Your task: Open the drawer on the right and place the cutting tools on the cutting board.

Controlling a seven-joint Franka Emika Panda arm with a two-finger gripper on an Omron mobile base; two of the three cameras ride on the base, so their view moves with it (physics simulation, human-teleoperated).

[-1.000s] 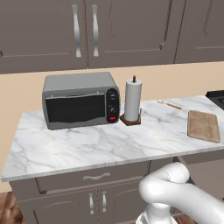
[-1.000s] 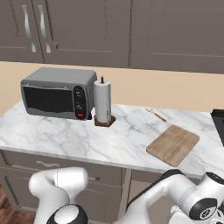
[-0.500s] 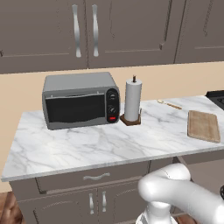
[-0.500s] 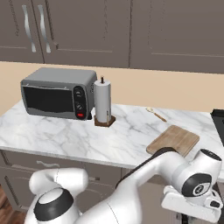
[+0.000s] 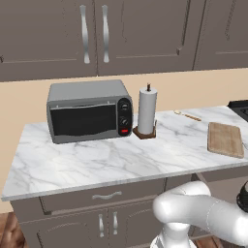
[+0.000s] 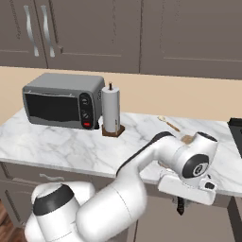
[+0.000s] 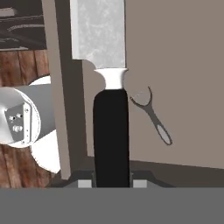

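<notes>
The black-handled knife with the broad silvery blade (image 7: 111,127) stands straight up the middle of the hand view, its handle running down between the two dark fingertips, so the hand (image 7: 112,181) is closed on the handle near its butt, blade pointing away. Just beside it lies a small grey peeler-like tool with a forked head (image 7: 153,116), on the flat grey-brown floor of the shallow open drawer (image 7: 183,87), whose side wall rises left of the blade.

In the right base view the hand (image 6: 180,208) hangs below the front edge of the white marbled surface (image 6: 71,149), with a dark tip showing under it. The light-brown wooden cutting board (image 5: 224,138) lies on that surface toward its right end, well apart from the grey toaster oven (image 5: 89,116) and the white paper-towel roll (image 5: 147,111).

The step in hand looks like lifting the knife out. I judge it best to rise straight until the blade clears the drawer wall and the surface's edge before swinging over the board, then lower flat and let go only when the blade rests on the wood.
</notes>
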